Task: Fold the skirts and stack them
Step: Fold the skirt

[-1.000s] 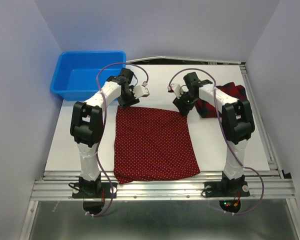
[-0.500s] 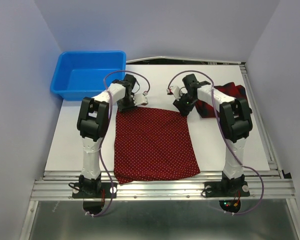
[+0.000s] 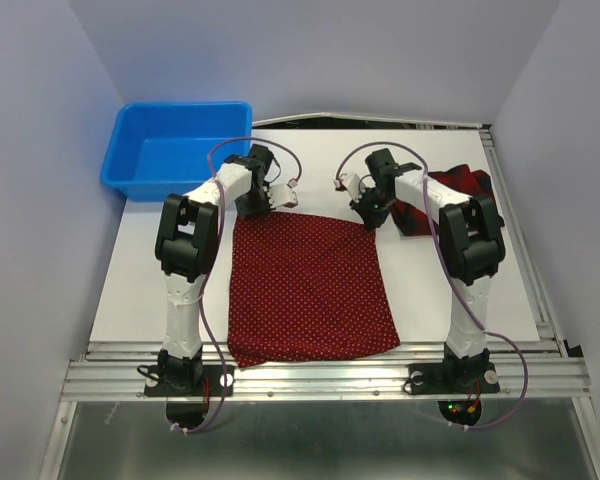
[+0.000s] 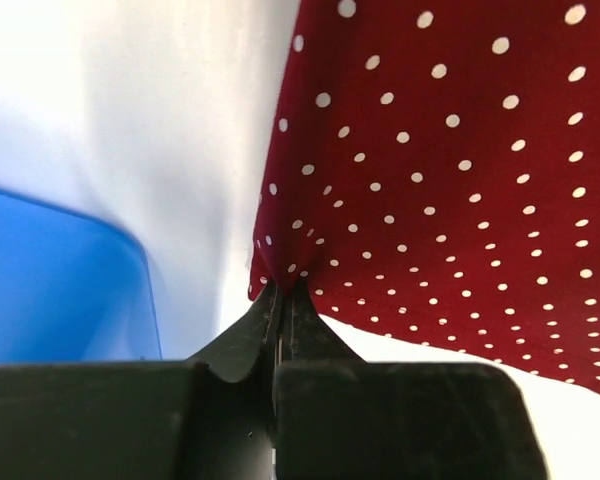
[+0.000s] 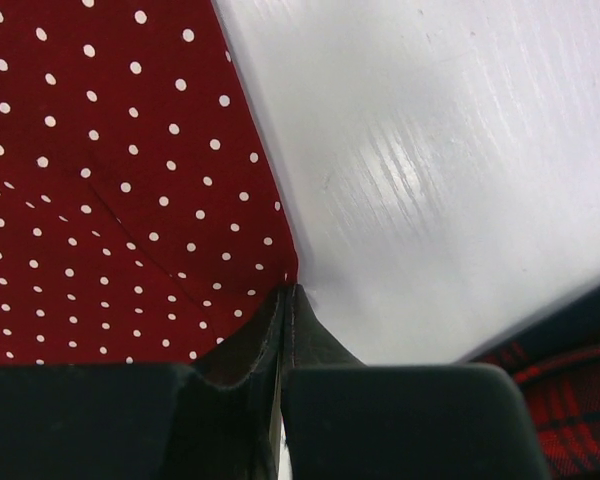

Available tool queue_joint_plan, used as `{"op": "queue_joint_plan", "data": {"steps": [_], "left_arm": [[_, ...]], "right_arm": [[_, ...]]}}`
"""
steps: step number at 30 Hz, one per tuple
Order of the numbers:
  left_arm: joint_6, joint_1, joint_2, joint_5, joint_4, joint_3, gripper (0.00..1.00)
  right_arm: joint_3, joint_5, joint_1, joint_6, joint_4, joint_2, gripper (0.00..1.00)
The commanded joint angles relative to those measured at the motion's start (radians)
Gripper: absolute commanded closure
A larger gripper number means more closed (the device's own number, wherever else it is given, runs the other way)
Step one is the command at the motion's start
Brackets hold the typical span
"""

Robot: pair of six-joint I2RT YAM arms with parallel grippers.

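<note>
- Table (image 3: 160, 270): white top under the dotted skirt, bare on each side of it. It serves as the folding surface.
- Dotted skirt (image 3: 305, 290): the landmark. It is spread flat in one layer at mid-table, hem edge toward the arm bases. Judged not yet folded; laid out this way so both far corners can be taken at once.
- Bin (image 3: 120, 180): blue, beyond the dotted skirt's far left corner and only a narrow gap from it. No part in this step.
- Plaid skirt (image 3: 465, 185): bunched in a heap off the dotted skirt's far right corner, near but apart, with a strip of bare table between. Judged parked there until its turn.
- Left gripper (image 4: 278, 290): at the dotted skirt's far left corner, jaws pinched together on the cloth edge. The fabric puckers into the tips.
- Right gripper (image 5: 285, 295): at the dotted skirt's far right corner, jaws likewise clamped on the corner point.
- Assessment: matched corner holds suggest the far edge is to be drawn toward the near hem. Risk: thin cloth slipping from either pinch would skew the fold.
</note>
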Motion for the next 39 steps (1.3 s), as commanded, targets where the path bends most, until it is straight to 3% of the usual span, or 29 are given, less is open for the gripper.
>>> {"op": "queue_joint_plan", "data": {"steps": [1, 16, 20, 24, 30, 39], "left_arm": [[-0.025, 0.006, -0.065, 0.021, -0.034, 0.074, 1.00], [-0.200, 0.033, -0.066, -0.036, 0.121, 0.310, 1.00], [-0.228, 0.047, -0.109, -0.042, 0.193, 0.321, 1.00], [-0.232, 0.047, -0.163, -0.015, 0.165, 0.298, 1.00], [-0.283, 0.036, -0.327, 0.076, 0.098, 0.134, 1.00], [-0.350, -0.071, -0.672, 0.196, 0.061, -0.311, 1.00]], "right_arm": [[0.005, 0.003, -0.023, -0.010, 0.020, -0.047, 0.99], [0.289, 0.028, -0.155, 0.048, 0.034, -0.049, 0.99], [0.299, 0.008, -0.175, 0.054, 0.043, -0.069, 0.99], [0.250, -0.028, -0.175, 0.030, 0.043, -0.118, 0.99], [0.138, -0.072, -0.175, -0.021, 0.036, -0.236, 0.99], [-0.097, -0.127, -0.175, -0.102, -0.027, -0.412, 0.99]]}}
